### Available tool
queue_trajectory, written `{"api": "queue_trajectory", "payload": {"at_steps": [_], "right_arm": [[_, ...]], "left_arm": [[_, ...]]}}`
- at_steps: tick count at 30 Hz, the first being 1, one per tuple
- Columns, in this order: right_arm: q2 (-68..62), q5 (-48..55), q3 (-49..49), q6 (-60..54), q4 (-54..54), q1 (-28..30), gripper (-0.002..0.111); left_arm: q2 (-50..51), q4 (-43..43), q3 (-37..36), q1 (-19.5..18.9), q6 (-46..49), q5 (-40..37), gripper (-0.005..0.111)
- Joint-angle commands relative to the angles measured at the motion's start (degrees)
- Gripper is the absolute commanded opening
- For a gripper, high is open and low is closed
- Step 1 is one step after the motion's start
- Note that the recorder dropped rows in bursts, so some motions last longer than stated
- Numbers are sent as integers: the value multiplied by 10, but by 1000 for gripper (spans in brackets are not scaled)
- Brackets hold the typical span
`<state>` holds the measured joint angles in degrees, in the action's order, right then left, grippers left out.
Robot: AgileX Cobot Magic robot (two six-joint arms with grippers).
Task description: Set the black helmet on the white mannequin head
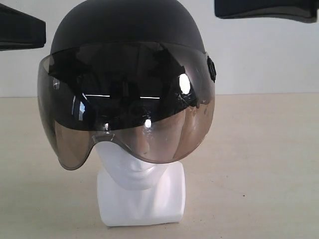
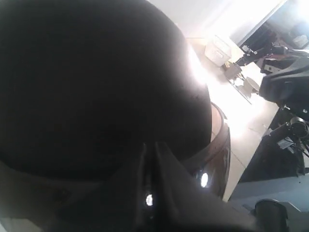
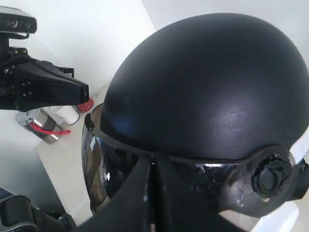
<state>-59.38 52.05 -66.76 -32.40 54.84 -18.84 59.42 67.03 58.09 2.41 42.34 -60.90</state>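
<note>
The black helmet (image 1: 124,25) capped the white mannequin head (image 1: 142,194); left gripper (image 2: 150,147) at ten o'clock, right gripper (image 3: 153,159) at two, both pinched together empty, should withdraw straight up.

Beige tabletop (image 1: 259,164), plain white wall (image 1: 264,55)

No legible txt, labels or nos. anywhere (all views checked).

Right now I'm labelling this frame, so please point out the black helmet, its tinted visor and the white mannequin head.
black helmet (image 1: 124,22), exterior view, matte crown of the shell.
tinted visor (image 1: 127,107), exterior view, dark middle of the shield.
white mannequin head (image 1: 142,196), exterior view, front of its neck base.
</note>
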Motion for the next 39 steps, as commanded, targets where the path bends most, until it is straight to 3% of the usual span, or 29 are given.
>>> {"api": "queue_trajectory", "payload": {"at_steps": [1,7,16,24,39], "right_arm": [[-27,-74,3,-9,-16,-71,0],[-64,-135,3,14,-72,-131,0],[-100,-157,3,59,-123,-131,0],[-105,-94,3,108,-157,-131,0],[-105,-93,75,125,-171,-131,0]], "left_arm": [[7,11,4,1,21,-8,4],[16,9,4,1,27,-8,4],[28,-9,4,1,47,-9,4],[39,-18,4,1,47,-50,4],[39,-21,4,1,45,-68,4]]}}
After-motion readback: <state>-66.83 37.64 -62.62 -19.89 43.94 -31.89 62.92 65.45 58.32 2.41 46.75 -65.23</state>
